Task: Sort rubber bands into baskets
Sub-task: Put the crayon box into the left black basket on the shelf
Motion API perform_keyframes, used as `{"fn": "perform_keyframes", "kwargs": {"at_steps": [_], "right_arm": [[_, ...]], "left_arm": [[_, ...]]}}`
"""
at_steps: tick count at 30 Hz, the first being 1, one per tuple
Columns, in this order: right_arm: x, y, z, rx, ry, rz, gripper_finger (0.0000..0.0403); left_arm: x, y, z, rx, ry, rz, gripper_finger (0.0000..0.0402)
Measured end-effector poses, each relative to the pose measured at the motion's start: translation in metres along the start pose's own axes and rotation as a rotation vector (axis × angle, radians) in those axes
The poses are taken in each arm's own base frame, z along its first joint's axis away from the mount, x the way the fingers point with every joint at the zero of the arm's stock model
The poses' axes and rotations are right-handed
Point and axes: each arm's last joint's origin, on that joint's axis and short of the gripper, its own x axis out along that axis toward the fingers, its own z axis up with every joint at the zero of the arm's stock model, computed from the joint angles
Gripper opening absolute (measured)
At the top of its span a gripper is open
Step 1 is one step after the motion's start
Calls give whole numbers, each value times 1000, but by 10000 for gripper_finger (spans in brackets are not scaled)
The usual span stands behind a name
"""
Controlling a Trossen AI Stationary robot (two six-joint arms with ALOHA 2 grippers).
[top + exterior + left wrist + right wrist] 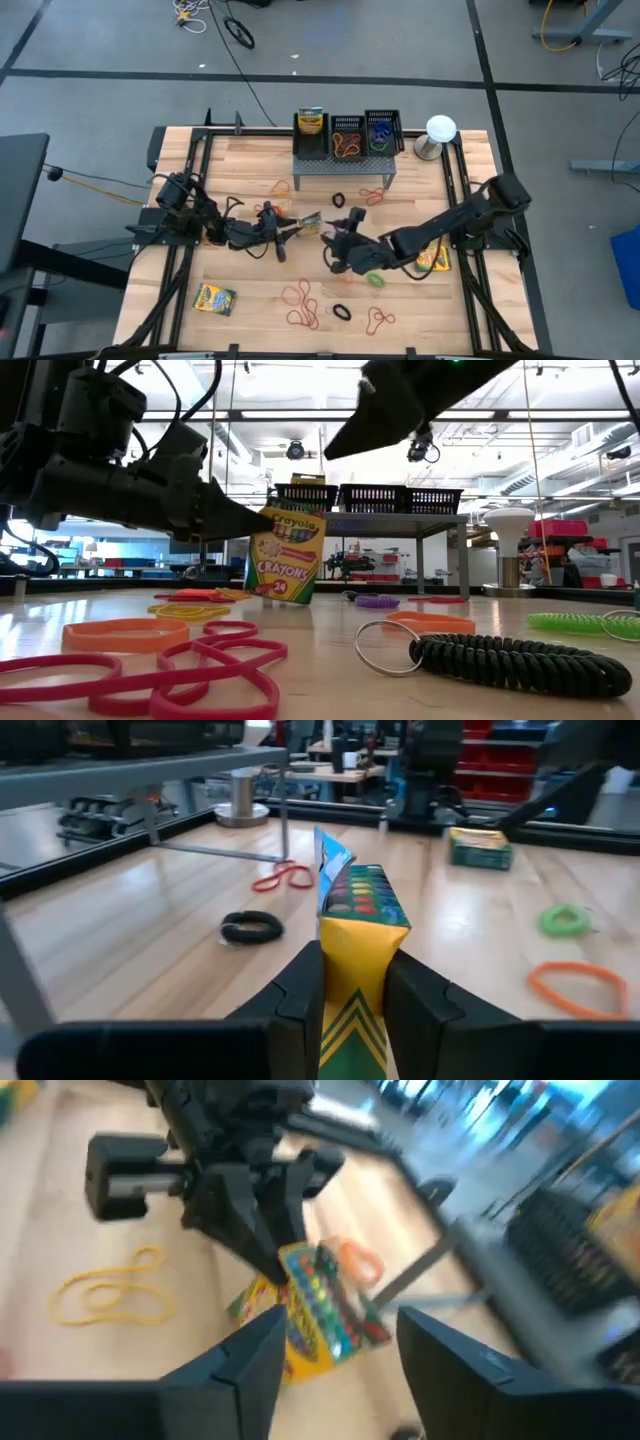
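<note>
My left gripper (292,228) is shut on a yellow-green crayon box (309,221) at mid-table; its top is closed and printed with crayon tips. My right gripper (338,240) hovers open just right of the box and above it, touching nothing (335,1350). Three black baskets (347,138) stand in a row on a grey perforated stand (340,168) at the far side. One holds a crayon box (310,122), the other two hold rubber bands. Loose rubber bands lie on the table: orange (281,187), red (303,305), green (375,279). My left gripper pinches the crayon box's two broad faces (352,982) between its two fingers, with the narrow yellow side toward the wrist. The fingers (240,518) come level from the table's left. The box stands nearly upright, closed top up (287,558); whether its bottom touches the table I cannot tell.
Two more crayon boxes lie on the table, near left (214,299) and right (432,260). A white-topped round post (440,135) stands beside the stand at the far right. Black coiled bands (342,312) and red bands (372,192) are scattered around.
</note>
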Motion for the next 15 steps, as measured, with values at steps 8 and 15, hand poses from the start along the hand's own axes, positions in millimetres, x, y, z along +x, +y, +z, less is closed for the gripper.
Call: {"fn": "perform_keyframes", "kwargs": {"at_steps": [8,15], "right_arm": [[-6,-8,-23,175,151,166,233],[11,-15,-69,374,31,319,236]], "left_arm": [[-1,-3,2,26,-2,-57,85],[-11,0,31,21,-102,-155,85]]}}
